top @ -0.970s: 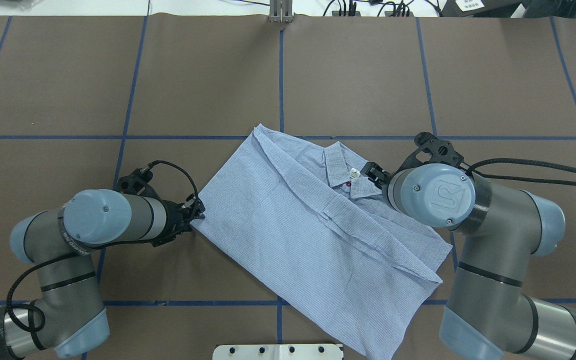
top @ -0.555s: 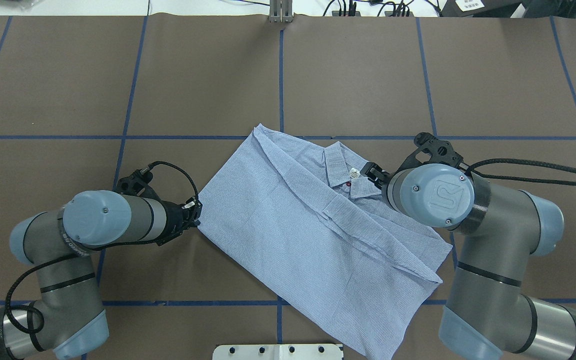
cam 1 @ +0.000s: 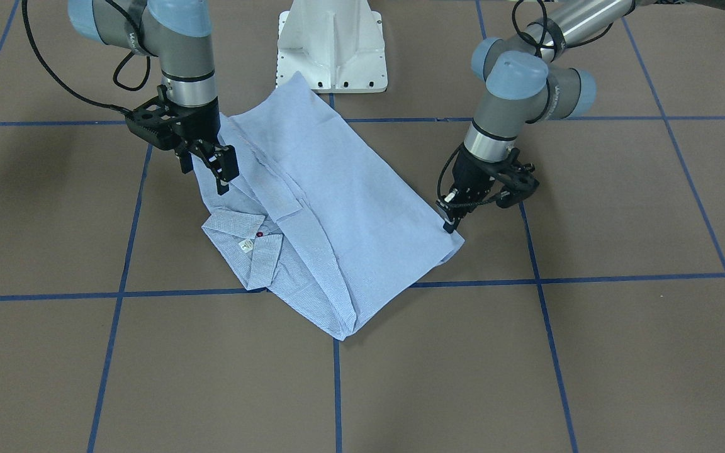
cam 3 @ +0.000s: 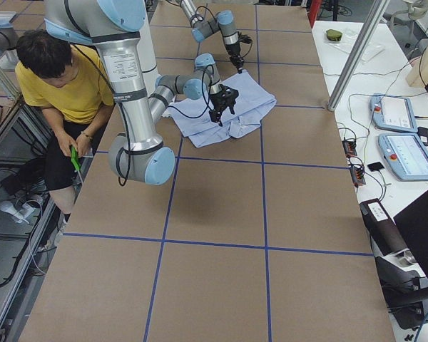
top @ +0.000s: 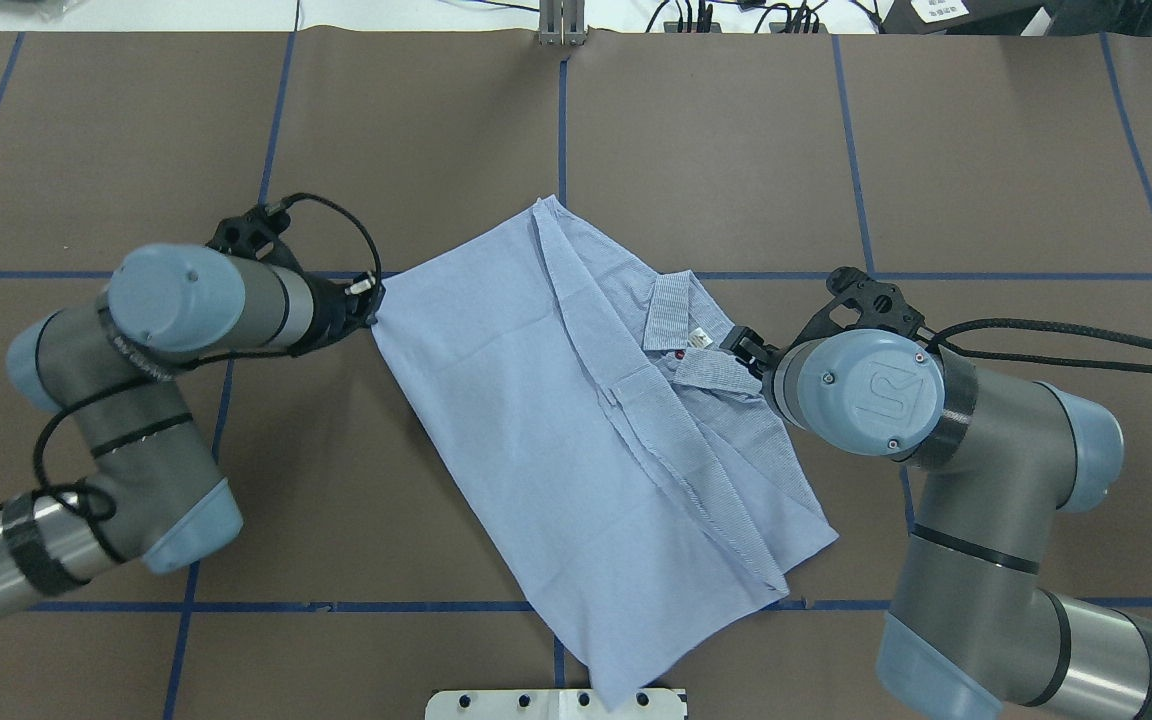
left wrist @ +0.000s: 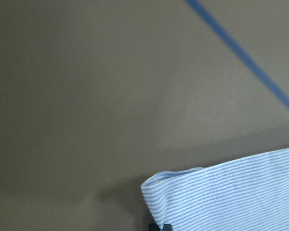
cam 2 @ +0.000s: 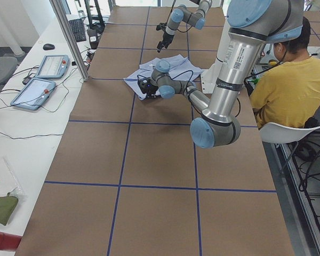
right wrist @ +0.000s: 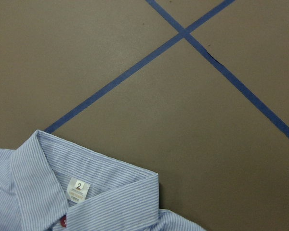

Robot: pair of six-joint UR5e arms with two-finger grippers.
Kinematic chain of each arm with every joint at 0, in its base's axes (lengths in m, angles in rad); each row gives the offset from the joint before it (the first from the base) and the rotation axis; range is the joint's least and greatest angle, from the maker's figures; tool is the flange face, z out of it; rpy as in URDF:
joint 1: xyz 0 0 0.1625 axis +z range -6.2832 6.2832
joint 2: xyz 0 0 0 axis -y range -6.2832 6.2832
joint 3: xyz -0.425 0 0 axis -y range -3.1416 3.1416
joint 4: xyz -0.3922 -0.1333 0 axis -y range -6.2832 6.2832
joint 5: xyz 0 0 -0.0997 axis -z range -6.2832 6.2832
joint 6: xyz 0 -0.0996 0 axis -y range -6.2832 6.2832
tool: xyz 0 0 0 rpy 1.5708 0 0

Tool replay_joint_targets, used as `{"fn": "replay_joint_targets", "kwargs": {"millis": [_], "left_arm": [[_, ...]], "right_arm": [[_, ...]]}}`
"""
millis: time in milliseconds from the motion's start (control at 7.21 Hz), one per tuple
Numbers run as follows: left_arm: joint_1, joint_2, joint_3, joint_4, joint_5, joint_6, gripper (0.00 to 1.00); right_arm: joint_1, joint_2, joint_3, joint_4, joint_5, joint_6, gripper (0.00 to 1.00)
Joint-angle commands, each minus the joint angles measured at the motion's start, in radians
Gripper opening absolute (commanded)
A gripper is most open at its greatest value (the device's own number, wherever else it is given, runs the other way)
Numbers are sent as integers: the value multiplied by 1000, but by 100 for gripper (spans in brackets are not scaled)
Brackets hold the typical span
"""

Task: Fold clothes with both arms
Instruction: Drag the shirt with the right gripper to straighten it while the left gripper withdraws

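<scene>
Your table [top: 696, 150] is a brown sheet ruled into squares by blue tape [top: 563, 150]. The shirt [top: 556, 430] lies near its middle, folded into a long panel set on a slant. The hem end reaches the white pedestal base [cam 1: 331, 44] and overlaps its edge in the overhead view. The collar [top: 671, 315] sits on the far half, toward the robot's right, with the white neck label [top: 698, 338] and one dark red button [top: 678, 352] facing up.

Look at the left gripper [cam 1: 450, 225]. It comes down at a slant onto the shirt's outer corner on the robot's left side, and its jaws are pinched together on the cloth edge. The left wrist view shows you that striped corner right at the fingertip, with a shadow under it.

The right gripper [cam 1: 204, 179] stands over the opposite side, above the shoulder area just beside the collar. Its jaws are spread apart and hold nothing. Its fingertips do not touch the cloth. The right wrist view looks down on the collar and label, with bare table beyond them.
</scene>
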Motion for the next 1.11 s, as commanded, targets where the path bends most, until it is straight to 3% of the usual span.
{"fn": "replay_joint_targets", "kwargs": {"millis": [0, 139, 277, 555, 693, 832, 970], "left_arm": [[-123, -265, 401, -117, 2, 101, 0], [-148, -293, 496, -203, 2, 164, 18], [-150, -295, 503, -208, 2, 219, 44], [-162, -295, 494, -210, -7, 227, 46], [-200, -287, 454, -202, -68, 232, 46], [-259, -239, 381, -194, -208, 256, 46], [-301, -123, 230, -193, -260, 311, 46]], "right_arm": [[-1, 3, -2, 59, -3, 16, 100], [-1, 3, -5, 116, -5, 37, 100], [-4, 7, -14, 150, -8, 56, 100], [-9, 75, -60, 172, -15, 53, 100], [-18, 95, -96, 293, -38, 54, 100], [-65, 96, -118, 366, -60, 47, 100], [-117, 125, -124, 305, -78, 3, 100]]}}
